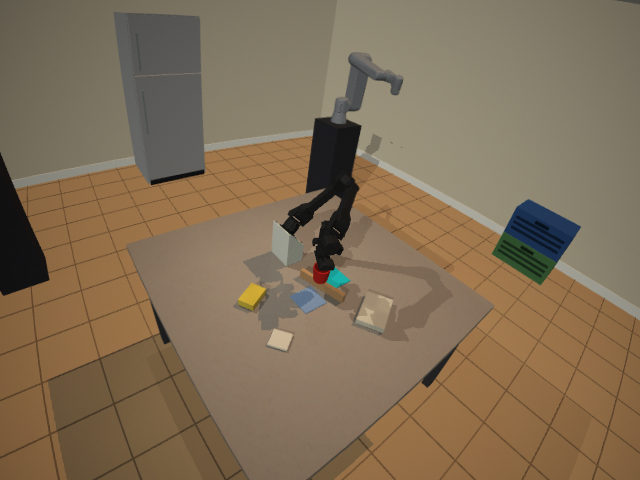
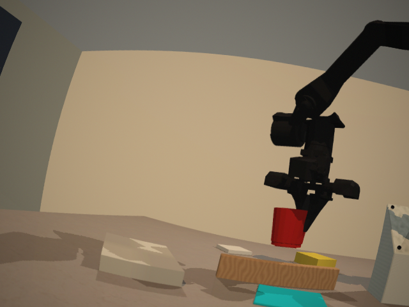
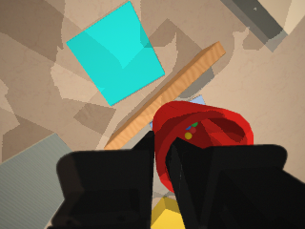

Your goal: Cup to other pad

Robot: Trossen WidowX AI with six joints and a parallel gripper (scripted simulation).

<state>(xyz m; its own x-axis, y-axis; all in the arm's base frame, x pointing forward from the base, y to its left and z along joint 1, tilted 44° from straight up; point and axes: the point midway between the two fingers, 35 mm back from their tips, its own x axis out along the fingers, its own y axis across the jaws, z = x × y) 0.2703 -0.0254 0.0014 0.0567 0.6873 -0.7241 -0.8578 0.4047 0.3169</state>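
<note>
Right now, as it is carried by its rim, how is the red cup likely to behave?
The red cup looks rigid, probably holding shape. The gripper pinches one wall only, so it may swing or tilt. Loose marbles inside could roll and shift.
</note>
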